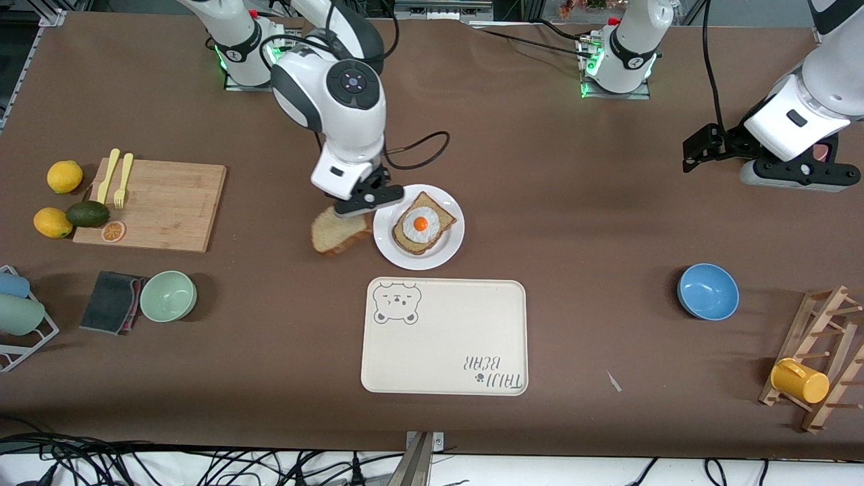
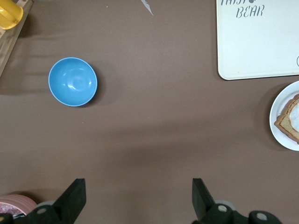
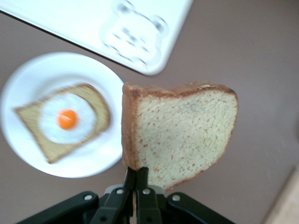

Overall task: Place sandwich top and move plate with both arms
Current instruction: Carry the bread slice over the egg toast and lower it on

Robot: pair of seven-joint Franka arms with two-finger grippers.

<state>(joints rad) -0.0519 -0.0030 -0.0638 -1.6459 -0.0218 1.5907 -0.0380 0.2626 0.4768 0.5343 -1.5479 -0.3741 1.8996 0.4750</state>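
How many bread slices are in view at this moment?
2. The sandwich top is held by the right gripper beside the plate, toward the right arm's end. The egg-topped slice lies on the plate.

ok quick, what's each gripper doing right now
Left gripper: open, holding nothing, over bare table.
Right gripper: shut on the bread slice, beside the plate.

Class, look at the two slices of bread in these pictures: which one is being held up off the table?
The plain sandwich top, gripped at its edge by the right end effector beside the plate. The other slice lies flat on that plate under a fried egg.
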